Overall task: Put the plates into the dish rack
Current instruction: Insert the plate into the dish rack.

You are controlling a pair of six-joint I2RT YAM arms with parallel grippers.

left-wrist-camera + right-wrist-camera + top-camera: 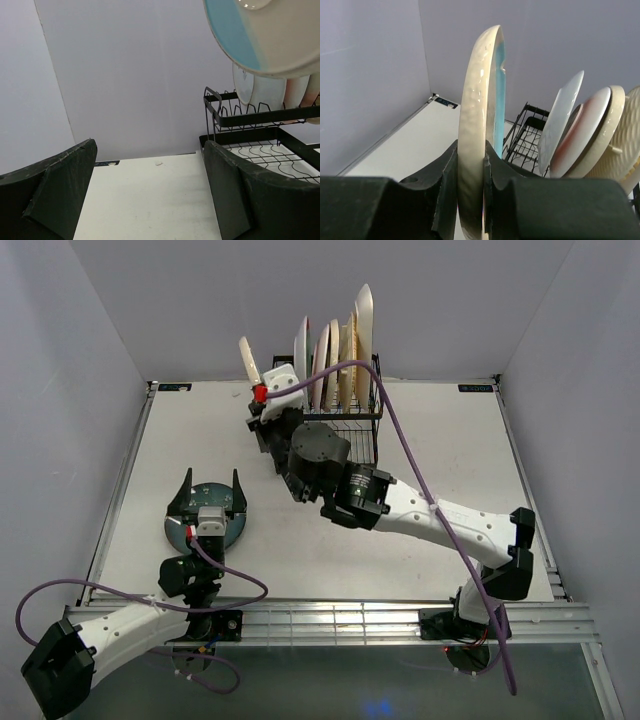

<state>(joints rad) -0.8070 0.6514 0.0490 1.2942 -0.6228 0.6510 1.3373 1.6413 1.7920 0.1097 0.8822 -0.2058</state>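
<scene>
Two sit outside the rack (362, 432): your right gripper (471, 172) pinches the cream plate (479, 100) upright, edge-on for slotting, just beside it; your left gripper (211, 490) hangs wide above the teal plate (180, 532), lying flat, ready to pick.

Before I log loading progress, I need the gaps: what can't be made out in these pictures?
Top view: the right arm covers the rack's left side; racked plates overlap edge-on, so their count is unsure.
Top view: the left gripper covers part of the teal plate.
Right wrist: the right gripper hides the held plate's lower rim; the right edge crops the racked plates.
Left wrist: the top edge crops the held plate.
</scene>
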